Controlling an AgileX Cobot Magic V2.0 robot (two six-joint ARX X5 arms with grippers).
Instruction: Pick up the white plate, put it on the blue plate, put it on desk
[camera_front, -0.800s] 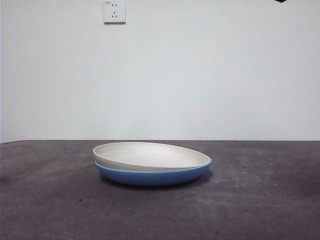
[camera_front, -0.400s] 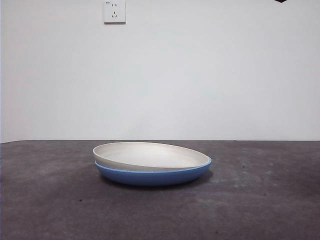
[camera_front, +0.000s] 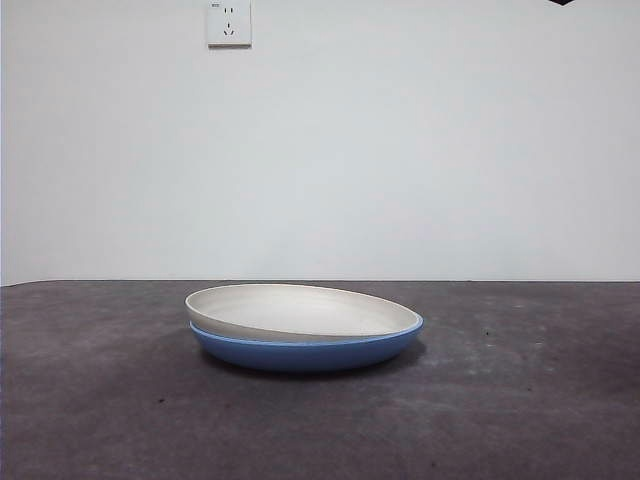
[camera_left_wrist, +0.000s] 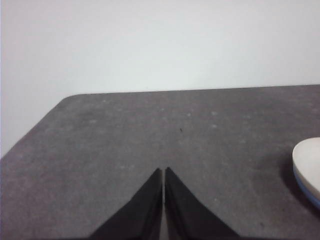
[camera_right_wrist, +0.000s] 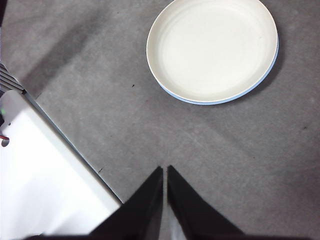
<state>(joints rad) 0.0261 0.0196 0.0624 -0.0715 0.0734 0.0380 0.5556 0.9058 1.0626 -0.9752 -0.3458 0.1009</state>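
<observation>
Plates sit stacked near the middle of the worktop (camera_front: 520, 400): the white plate (camera_front: 300, 310) rests inside the blue plate (camera_front: 305, 354), slightly askew, so one side of its rim rides higher. Neither arm touches them. The right end effector (camera_right_wrist: 164, 172), jaws pressed together and empty, hangs high above the worktop, with the stack ahead of its tips and a little off to one side, well apart. The left end effector (camera_left_wrist: 163, 175), likewise closed on nothing, sits low toward a worktop corner, only the stack's rim showing at the edge of its view. Which arm is nearer is hard to judge, though the right one appears better placed to lift the white plate.
</observation>
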